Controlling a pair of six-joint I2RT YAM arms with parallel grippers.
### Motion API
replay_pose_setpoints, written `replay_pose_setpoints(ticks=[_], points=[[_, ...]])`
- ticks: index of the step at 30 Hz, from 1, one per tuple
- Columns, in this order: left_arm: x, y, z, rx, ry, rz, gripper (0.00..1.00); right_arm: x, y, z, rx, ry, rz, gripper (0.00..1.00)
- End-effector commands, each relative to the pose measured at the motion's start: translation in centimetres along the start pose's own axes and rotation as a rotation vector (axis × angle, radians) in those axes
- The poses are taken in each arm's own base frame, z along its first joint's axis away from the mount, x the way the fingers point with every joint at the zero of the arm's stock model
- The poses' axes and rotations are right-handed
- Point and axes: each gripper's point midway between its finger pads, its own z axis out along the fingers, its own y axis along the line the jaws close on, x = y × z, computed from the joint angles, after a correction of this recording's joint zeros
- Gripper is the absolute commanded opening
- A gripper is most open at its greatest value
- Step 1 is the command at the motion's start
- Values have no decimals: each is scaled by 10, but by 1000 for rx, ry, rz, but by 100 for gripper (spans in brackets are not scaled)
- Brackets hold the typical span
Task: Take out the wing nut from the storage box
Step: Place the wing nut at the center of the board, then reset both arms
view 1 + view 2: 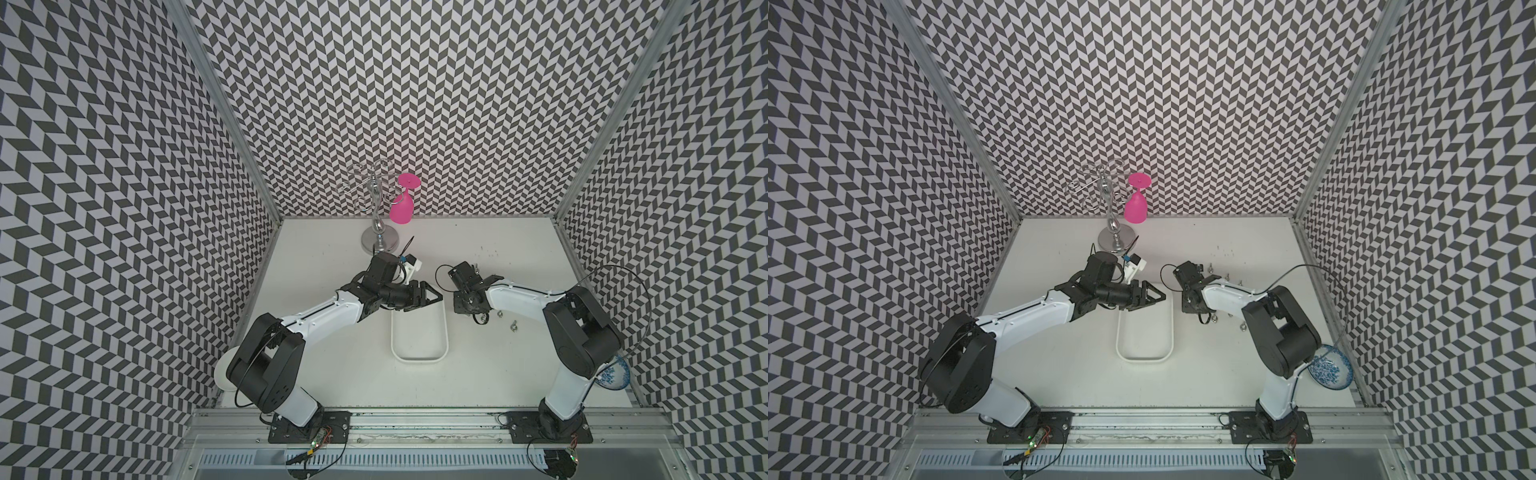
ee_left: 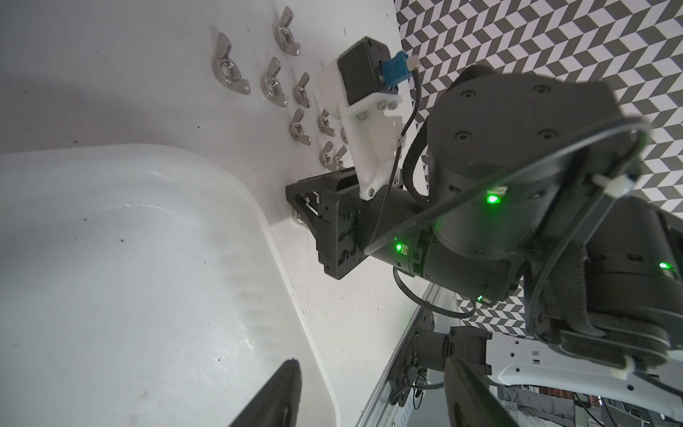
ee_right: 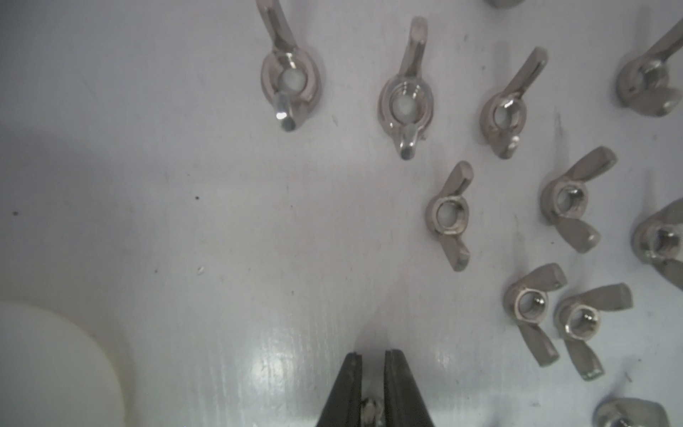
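The storage box (image 1: 419, 336) is a shallow white tray at mid-table; no wing nut shows on its bare floor (image 2: 111, 258). My left gripper (image 1: 432, 296) hovers over the box's far end, open and empty, with its fingers (image 2: 273, 399) wide apart. My right gripper (image 1: 467, 305) points down at the table just right of the box. Its narrow jaws (image 3: 371, 355) hold a wing nut (image 3: 370, 410) that fills the gap between them, low at the table surface. In the left wrist view that nut (image 2: 298, 221) sits at the right fingers' tips, outside the box rim.
Several loose wing nuts (image 3: 449, 214) lie on the table right of the box (image 2: 273, 85). A chrome glass stand (image 1: 380, 232) with a pink glass (image 1: 402, 203) stands at the back. A white bowl (image 1: 220, 370) sits under the left arm, a blue-patterned bowl (image 1: 1329, 368) at front right.
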Motion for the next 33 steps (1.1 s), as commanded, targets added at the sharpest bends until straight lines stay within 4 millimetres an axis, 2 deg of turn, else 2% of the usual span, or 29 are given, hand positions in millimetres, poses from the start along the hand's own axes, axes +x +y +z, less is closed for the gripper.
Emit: replay_pose_setpoints(ticks=[1, 6, 9, 11, 12, 13, 14, 16, 20, 21, 22, 26, 28, 30, 33], points=[[-7, -12, -10, -2, -36, 57, 67, -4, -1, -7, -6, -4, -12, 22], [-16, -18, -24, -36, -70, 87, 69, -32, 3, -43, -33, -77, -7, 28], [-27, -19, -44, -62, -110, 109, 71, -56, 5, -78, -63, -153, -9, 37], [-38, -13, -65, -134, -164, 141, 77, -77, -2, -108, -62, -246, 5, 44], [-46, -8, -80, -203, -205, 164, 85, -89, -10, -126, -39, -310, 19, 49], [-54, -2, -96, -294, -255, 187, 96, -101, -22, -145, -5, -382, 40, 71], [-61, 4, -111, -383, -302, 206, 100, -112, -36, -162, 42, -452, 75, 77], [-75, 19, -149, -599, -415, 243, 100, -131, -71, -198, 164, -620, 139, 81], [-84, 42, -203, -871, -565, 229, 100, -146, -128, -252, 308, -835, 284, 83], [-85, 46, -212, -911, -596, 224, 100, -147, -139, -263, 323, -889, 309, 96], [-86, 51, -222, -966, -618, 240, 100, -146, -146, -270, 314, -940, 360, 100], [-85, 64, -247, -1081, -715, 235, 100, -137, -145, -276, 188, -1094, 378, 100], [-83, 71, -256, -1115, -776, 215, 100, -129, -152, -279, 209, -1131, 387, 100], [-79, 83, -270, -1187, -845, 147, 100, -127, -153, -276, 255, -1135, 319, 100], [-79, 96, -270, -1275, -800, 212, 100, -128, -154, -275, 279, -1128, 278, 100]])
